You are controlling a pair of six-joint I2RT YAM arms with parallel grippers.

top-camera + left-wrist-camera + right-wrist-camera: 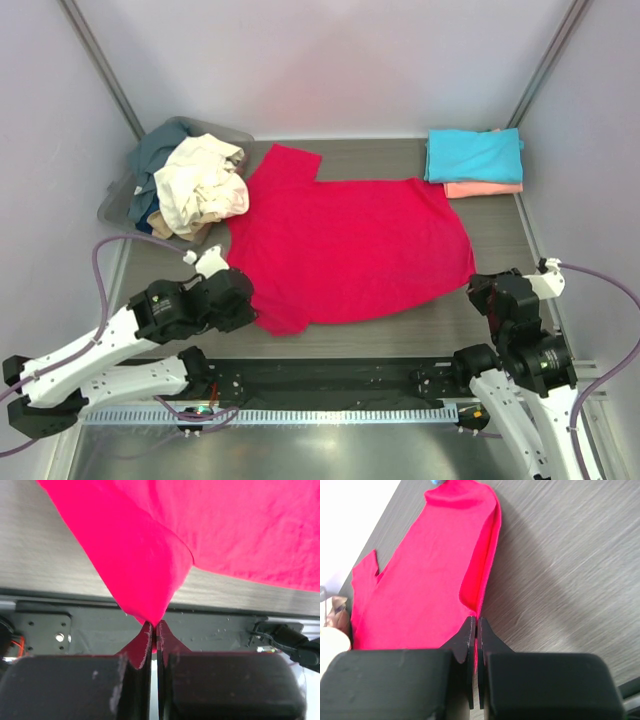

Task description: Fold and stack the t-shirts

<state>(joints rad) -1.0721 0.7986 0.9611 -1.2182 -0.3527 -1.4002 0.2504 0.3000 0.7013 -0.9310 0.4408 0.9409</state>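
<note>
Grey tub holds the cream t-shirt and slate blue t-shirt; left hand and right hand each pinch the crimson t-shirt.

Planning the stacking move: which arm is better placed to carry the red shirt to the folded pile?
Probably right: the folded pile lies far right, on its side, and the right tool is shut on the red shirt at its near right corner.
</note>
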